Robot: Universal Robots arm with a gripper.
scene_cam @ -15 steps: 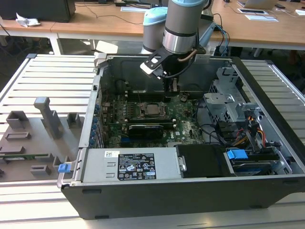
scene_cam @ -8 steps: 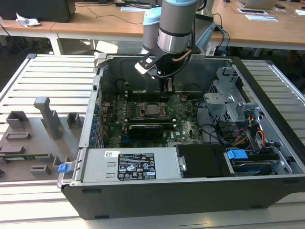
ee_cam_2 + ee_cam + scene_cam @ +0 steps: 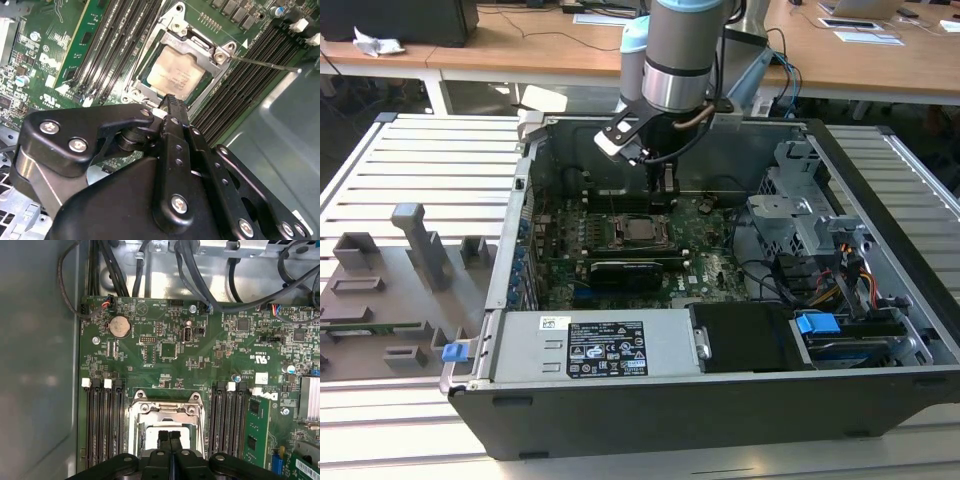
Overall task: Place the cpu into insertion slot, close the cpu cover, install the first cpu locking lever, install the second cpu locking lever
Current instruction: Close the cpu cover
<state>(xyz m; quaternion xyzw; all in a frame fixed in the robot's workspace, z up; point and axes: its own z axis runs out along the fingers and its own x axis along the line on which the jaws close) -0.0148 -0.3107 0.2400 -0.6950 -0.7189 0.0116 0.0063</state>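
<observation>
The arm reaches down into an open dark grey metal computer case (image 3: 650,410) that lies on a slatted pale grey table (image 3: 420,150). Its black gripper (image 3: 665,195) hangs low over the green motherboard (image 3: 170,365), right at the edge of the small square metal-rimmed insertion slot (image 3: 134,415).

In both wrist views the gripper's (image 3: 170,101) two fingertips (image 3: 163,436) are pressed together with nothing between them. They sit just above the slot.

The cpu, a flat square chip with a pale silver-grey face (image 3: 176,75), lies in the insertion slot. It shows through the window of the cpu cover, a thin silver-grey metal frame plate (image 3: 196,46), which lies down flat around it. In the first wrist view the cover (image 3: 165,409) frames the chip (image 3: 149,437) on the slot, and the gripper (image 3: 169,435) overlaps the chip's middle. In the exterior view the chip (image 3: 642,232) sits just below the fingers.

A thin metal lever rod (image 3: 265,64) runs out from one corner of the slot over the long black memory slots (image 3: 102,420) beside it. I cannot tell whether it is latched.
</observation>
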